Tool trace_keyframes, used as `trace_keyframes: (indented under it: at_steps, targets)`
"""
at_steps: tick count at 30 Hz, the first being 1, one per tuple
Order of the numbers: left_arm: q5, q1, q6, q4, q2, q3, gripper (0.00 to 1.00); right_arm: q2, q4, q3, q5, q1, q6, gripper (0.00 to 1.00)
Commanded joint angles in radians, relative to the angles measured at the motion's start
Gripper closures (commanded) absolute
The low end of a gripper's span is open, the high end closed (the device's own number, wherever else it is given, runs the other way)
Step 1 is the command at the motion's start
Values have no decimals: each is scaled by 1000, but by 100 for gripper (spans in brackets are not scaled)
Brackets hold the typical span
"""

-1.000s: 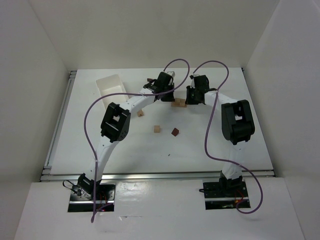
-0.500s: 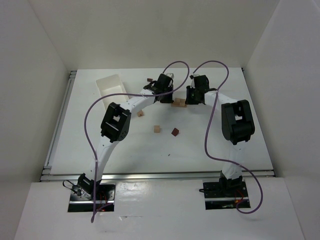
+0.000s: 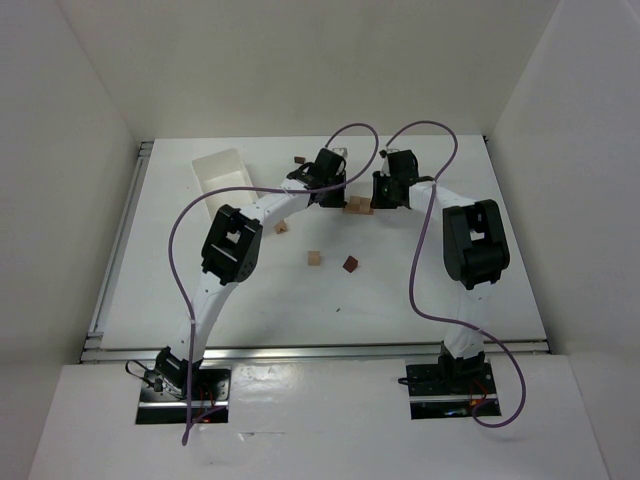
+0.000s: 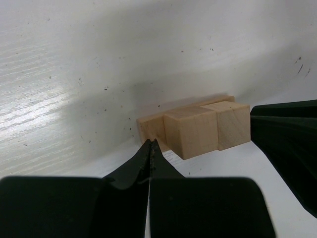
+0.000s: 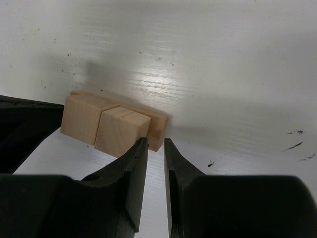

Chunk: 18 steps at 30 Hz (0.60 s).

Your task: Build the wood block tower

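Observation:
Two light tan wood blocks, cubes (image 4: 190,131) (image 4: 233,124), sit side by side on top of a tan plank (image 4: 151,128). This cluster (image 3: 358,206) lies between both grippers. My left gripper (image 4: 152,144) is shut and empty, its tip at the plank's left end. My right gripper (image 5: 155,143) stands at the other end, jaws a narrow slit apart with nothing between them; its left finger (image 5: 133,158) is at the near cube (image 5: 121,130), beside the plank (image 5: 157,130). A low stack shows.
Loose blocks lie on the table: a tan one (image 3: 282,227), another tan one (image 3: 314,259), a maroon one (image 3: 350,264) and a maroon one (image 3: 299,159) at the back. A white tray (image 3: 222,175) stands at the back left. White walls enclose the table.
Both arms stay almost still at the cluster. The blocks have not visibly moved.

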Motion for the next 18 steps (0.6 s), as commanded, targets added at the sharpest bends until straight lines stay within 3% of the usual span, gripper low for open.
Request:
trace_keyframes:
  at_steps: [1, 10, 18]
  targets:
    - [3, -5, 16, 11, -37, -3, 100, 9, 43, 49, 11, 11, -15, 72]
    - [-24, -5, 25, 11, -79, -3, 100, 19, 43, 69, 11, 11, -24, 69]
    - [-82, 7, 56, -59, -125, 34, 100, -30, 32, 69, 138, 11, -44, 65]
